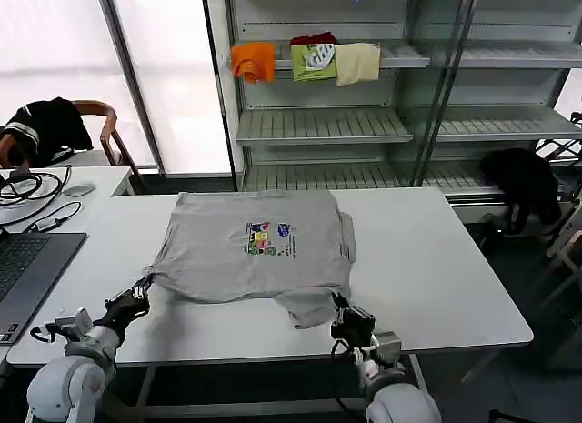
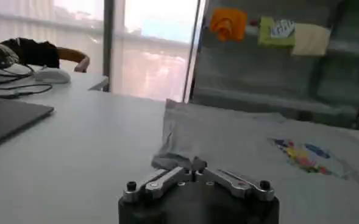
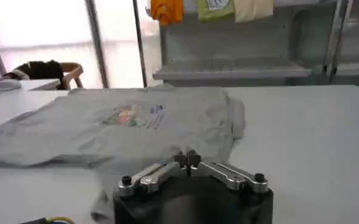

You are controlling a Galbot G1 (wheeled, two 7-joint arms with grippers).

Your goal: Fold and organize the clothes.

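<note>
A soft grey shirt [image 1: 259, 246] with a small multicolour print lies slightly rumpled, partly on the white table [image 1: 436, 259], its near edge lifted. The left gripper [image 1: 136, 294] pinches its near-left corner; the right gripper [image 1: 344, 311] pinches the near-right hem, both low at the table's near edge.

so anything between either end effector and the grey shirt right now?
Nothing visible. The left end effector is shut on the near left corner of the grey shirt, and the right end effector is shut on its near right hem. The white table around the shirt is bare.
</note>
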